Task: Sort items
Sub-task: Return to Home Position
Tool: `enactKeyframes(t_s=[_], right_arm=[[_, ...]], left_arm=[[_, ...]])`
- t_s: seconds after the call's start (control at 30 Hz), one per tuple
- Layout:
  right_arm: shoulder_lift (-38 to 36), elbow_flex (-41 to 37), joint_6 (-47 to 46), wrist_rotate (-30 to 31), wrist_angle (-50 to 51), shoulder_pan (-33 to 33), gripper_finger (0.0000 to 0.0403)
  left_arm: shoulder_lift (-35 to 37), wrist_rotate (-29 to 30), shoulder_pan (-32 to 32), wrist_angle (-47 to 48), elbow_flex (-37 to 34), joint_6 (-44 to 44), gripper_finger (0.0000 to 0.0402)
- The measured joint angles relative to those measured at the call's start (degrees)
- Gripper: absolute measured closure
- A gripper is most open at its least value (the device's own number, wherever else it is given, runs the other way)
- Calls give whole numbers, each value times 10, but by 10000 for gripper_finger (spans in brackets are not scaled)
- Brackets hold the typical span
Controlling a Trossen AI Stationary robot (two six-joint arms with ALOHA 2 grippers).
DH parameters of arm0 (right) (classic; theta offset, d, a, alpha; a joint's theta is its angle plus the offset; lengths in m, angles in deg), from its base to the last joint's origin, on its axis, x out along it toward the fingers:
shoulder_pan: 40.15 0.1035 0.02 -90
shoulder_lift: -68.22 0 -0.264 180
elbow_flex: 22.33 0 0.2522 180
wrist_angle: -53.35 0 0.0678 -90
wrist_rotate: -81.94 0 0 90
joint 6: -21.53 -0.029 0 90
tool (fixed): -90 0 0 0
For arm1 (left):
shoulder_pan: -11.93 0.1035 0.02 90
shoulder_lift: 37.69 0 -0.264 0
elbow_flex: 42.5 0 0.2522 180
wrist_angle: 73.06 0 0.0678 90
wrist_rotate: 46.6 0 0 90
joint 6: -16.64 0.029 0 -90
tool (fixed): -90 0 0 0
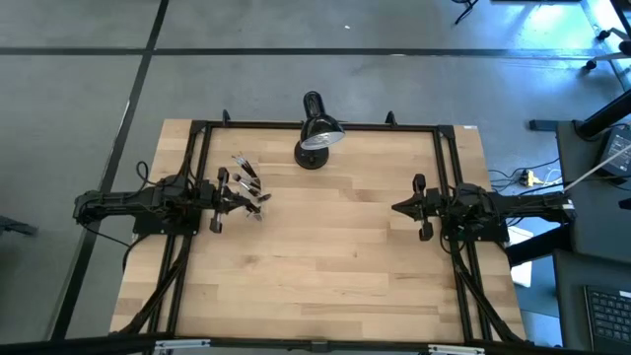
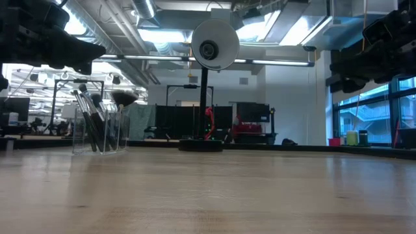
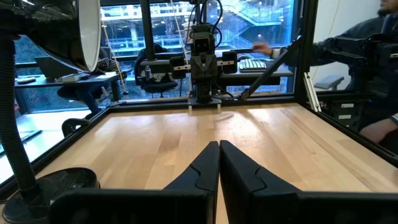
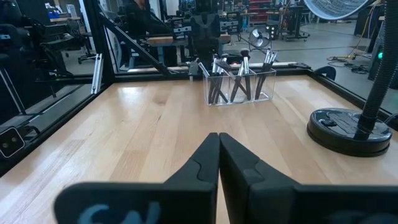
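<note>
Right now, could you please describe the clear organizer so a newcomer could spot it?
On the wooden table, look left of the black desk lamp, by the left pincer. The clear organizer stands there: the only see-through box, holding dark-handled makeup brushes.

The brushes point(image 4: 242, 68) stand in the organizer point(image 4: 267, 88) just beside the left gripper point(image 3: 219, 144). The lamp point(image 1: 314, 138) stands between it and the right gripper point(image 4: 218, 135).

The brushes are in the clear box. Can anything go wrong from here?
Maybe two things. The left gripper, shut, hangs just above the clear box, and the brushes stick out of its top, so a low swing might catch one and tip the box. The lamp stands close by at the table's back edge; a wide arm move could bump it. The right gripper, shut, is far off across the table.
</note>
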Motion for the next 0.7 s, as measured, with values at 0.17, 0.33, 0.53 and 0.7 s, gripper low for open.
enactKeyframes(t_s=[0.17, 0.33, 0.53, 0.7], right_arm=[[0, 0, 0, 0, 0, 0, 391], [0, 0, 0, 0, 0, 0, 391], [0, 0, 0, 0, 0, 0, 391], [0, 0, 0, 0, 0, 0, 391]], left_arm=[[0, 0, 0, 0, 0, 0, 395], [0, 0, 0, 0, 0, 0, 391], [0, 0, 0, 0, 0, 0, 389], [0, 0, 0, 0, 0, 0, 390]])
